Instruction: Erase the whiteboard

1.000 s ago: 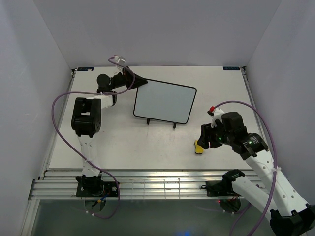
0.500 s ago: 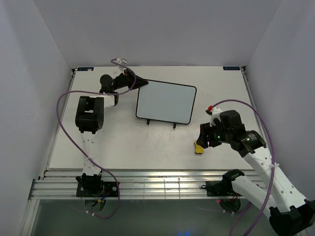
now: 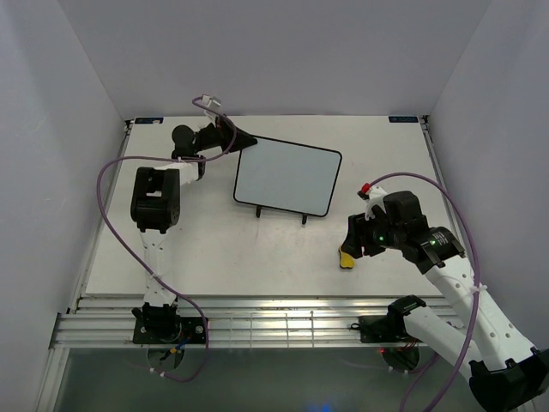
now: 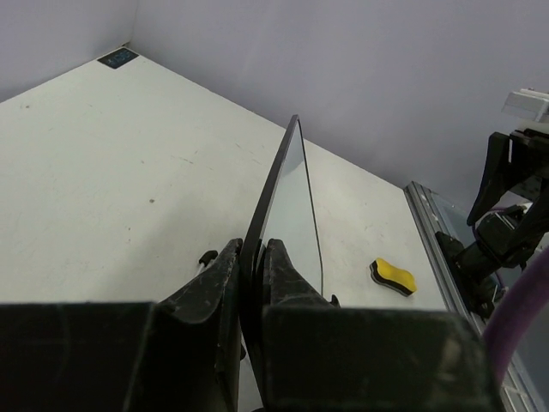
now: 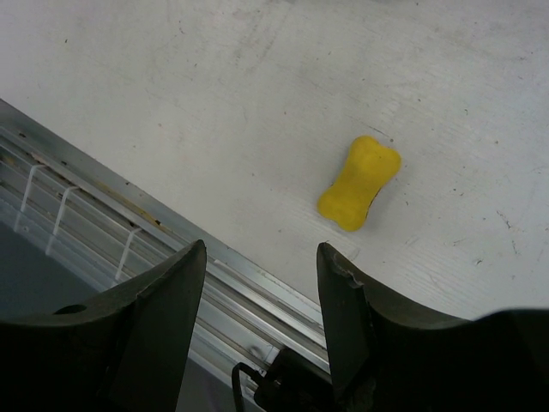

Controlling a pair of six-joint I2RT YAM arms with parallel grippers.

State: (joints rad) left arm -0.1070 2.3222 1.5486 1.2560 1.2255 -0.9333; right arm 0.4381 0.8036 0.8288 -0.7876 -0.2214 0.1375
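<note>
Your left gripper [image 4: 253, 266] pinches the whiteboard [image 3: 287, 176] edge, seen edge-on from its wrist; right gripper [image 5: 262, 292] stands part-open, empty, near the eraser [image 5: 359, 182], half-hidden from above.

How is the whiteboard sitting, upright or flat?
Upright but tilted: the whiteboard stands on its wire stand, its edge pinched by the left gripper.

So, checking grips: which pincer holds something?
The left pincer, shut on the edge of the whiteboard; the right pincer stands open, empty, near the yellow eraser.
</note>
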